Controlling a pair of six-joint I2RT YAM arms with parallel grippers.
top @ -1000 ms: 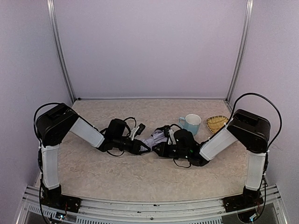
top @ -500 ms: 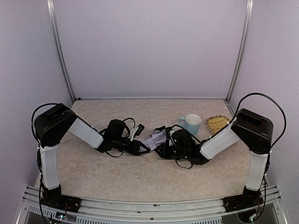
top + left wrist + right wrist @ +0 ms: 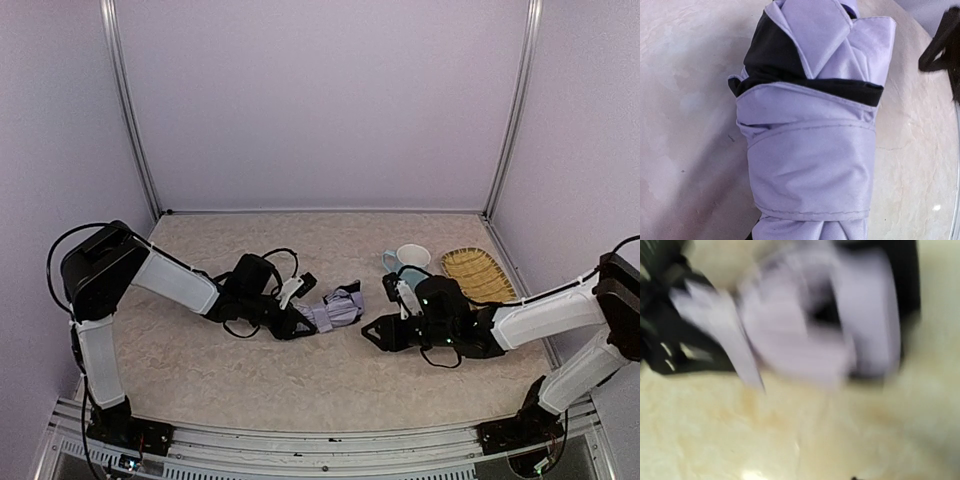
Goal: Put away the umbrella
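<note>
1. The pale lavender folded fabric umbrella (image 3: 338,309) lies on the beige marbled table (image 3: 300,385), near its middle.
2. The left gripper (image 3: 293,323) is clamped on one end of the umbrella.
3. The right gripper (image 3: 372,333) is near the other end, not touching it. Its jaws are apart, though its wrist view is blurred.

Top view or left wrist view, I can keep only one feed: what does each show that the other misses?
Only top: the mug, the woven tray, and the right gripper apart from the umbrella. Only left wrist: the stitching on the band wrapped round the folds. Both: the lavender umbrella on the table.
</note>
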